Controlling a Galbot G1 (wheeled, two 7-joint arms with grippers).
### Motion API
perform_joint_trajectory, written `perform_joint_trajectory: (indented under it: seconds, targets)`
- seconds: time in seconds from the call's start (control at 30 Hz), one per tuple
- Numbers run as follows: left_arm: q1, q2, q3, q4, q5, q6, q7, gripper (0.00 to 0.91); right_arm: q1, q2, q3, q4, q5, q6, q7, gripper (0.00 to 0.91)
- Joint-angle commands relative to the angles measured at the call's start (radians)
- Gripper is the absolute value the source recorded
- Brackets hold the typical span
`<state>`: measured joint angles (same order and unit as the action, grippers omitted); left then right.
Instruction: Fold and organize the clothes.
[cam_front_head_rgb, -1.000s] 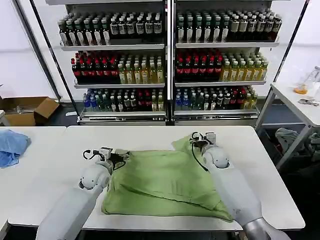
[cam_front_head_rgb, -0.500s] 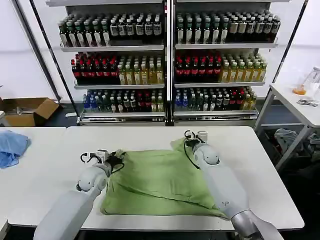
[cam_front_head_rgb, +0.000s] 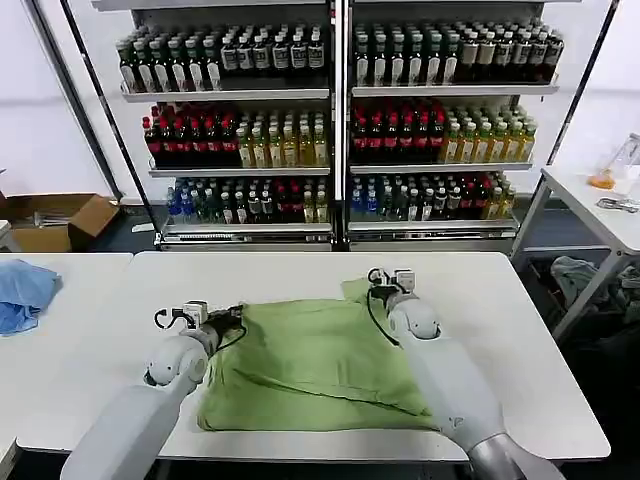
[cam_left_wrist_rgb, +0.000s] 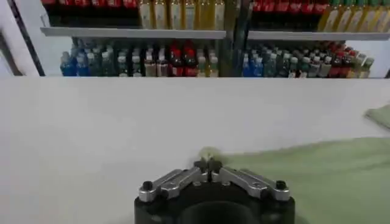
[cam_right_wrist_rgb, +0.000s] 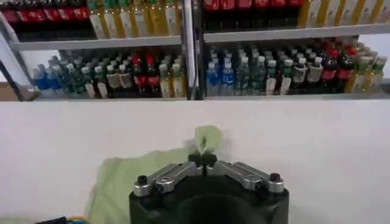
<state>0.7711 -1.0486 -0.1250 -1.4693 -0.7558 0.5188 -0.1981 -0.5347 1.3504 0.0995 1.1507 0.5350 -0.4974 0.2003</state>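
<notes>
The light green shirt lies folded in a rough rectangle on the white table, near the front edge. My left gripper is at its far left corner, shut on a pinch of the green fabric. My right gripper is at the far right corner, shut on a raised flap of the shirt. A crease runs across the near half of the shirt. Collar, buttons and label are hidden.
A light blue cloth lies on the neighbouring table at the left. Shelves of bottles stand behind the table. A cardboard box sits on the floor at the far left, and another table stands at the right.
Both grippers have moved left and slightly toward me, dragging the shirt's far edge with them. The shirt now lies flatter and squarer.
</notes>
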Motion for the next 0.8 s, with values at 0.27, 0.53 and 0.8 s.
perform_joint_trajectory:
  seconds: [0.27, 0.53, 0.8]
  targets:
    - [0.121, 0.027, -0.100, -0.194, -0.076, -0.063, -0.002, 0.020, -0.198, -0.110, 0.073, 0.409, 0.043, 0.031, 0.012, 0.000]
    - [0.236, 0.038, -0.136, -0.334, -0.082, -0.051, -0.006, 0.020, -0.341, -0.160, 0.127, 0.609, 0.055, 0.014, 0.023, 0.000]
    - [0.331, 0.069, -0.180, -0.403, -0.089, -0.040, -0.010, 0.020, -0.553, -0.204, 0.208, 0.789, 0.060, 0.008, 0.023, 0.000]
